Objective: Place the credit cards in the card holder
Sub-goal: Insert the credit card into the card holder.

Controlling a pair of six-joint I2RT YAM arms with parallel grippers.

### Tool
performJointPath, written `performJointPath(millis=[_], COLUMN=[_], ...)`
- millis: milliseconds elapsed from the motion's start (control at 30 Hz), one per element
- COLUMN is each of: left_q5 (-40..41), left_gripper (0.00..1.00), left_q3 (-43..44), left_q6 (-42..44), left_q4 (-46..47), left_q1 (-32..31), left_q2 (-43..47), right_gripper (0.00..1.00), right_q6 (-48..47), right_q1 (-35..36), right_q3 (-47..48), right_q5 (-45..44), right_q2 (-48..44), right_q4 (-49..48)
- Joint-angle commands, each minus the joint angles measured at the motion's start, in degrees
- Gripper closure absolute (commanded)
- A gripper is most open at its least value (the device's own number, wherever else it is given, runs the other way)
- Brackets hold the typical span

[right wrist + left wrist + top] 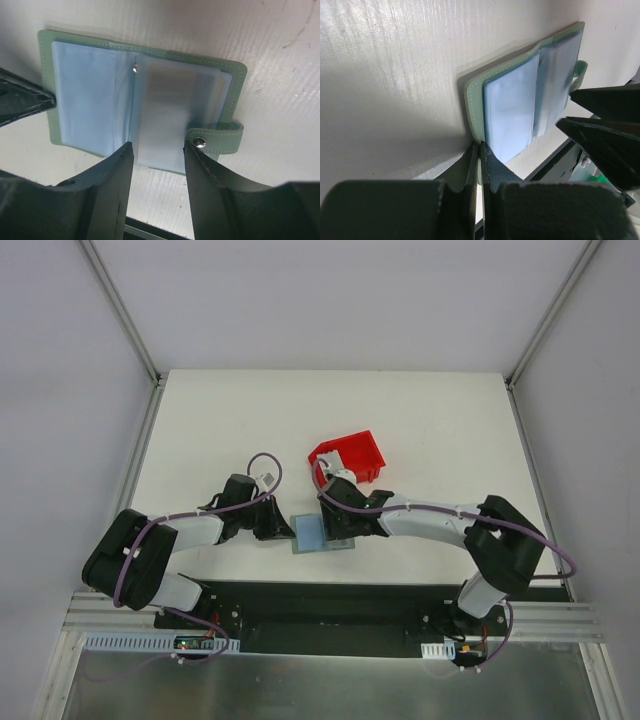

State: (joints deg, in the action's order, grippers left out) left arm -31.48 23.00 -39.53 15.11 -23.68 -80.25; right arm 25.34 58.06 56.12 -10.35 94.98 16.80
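Grey-green folding card holder (227, 70) with pale blue clear sleeves (90, 95) lies open and flat on your white surface (420, 420), near its front edge between the two arms. Your left hand (479, 147) has its fingers pressed together, tips at the holder's left edge; whether they pinch the cover you cannot tell. Your right hand (157, 145) is spread, one finger on either side of the right-hand sleeves, just beside the snap tab (200, 142).

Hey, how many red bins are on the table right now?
1. The red bin sits near the middle of the table, just beyond the open wallet. Some of it is covered from view, so another could be hidden.
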Motion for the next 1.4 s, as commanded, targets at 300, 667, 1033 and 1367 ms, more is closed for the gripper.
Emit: performJointPath(millis=[300,667,1033,1367], left_q5=[-0.9,-0.7,-0.5,-0.8], left_gripper=[1.0,1.0,1.0,1.0], left_q3=[1.1,0.8,0.5,0.4], left_q6=[1.8,1.7,1.9,2.1], left_q4=[0.0,-0.2,-0.3,-0.4], left_q1=[-0.3,-0.3,-0.3,-0.3], left_q2=[-0.3,0.4,0.4,0.4], right_gripper=[0.48,0.51,0.53,0.54], right_q6=[-2.4,0.6,0.9,0.3], right_q1=[-1.9,-2.7,-6.7,-8.5], right_q3=[2.1,0.9,-4.9,-5.4], right_q5=[-0.6,-2.8,-3.0,0.0], right_q2=[-3.1,-2.4,-5.5,-7.6], right_q4=[-1.1,5.1,5.2,1.7])
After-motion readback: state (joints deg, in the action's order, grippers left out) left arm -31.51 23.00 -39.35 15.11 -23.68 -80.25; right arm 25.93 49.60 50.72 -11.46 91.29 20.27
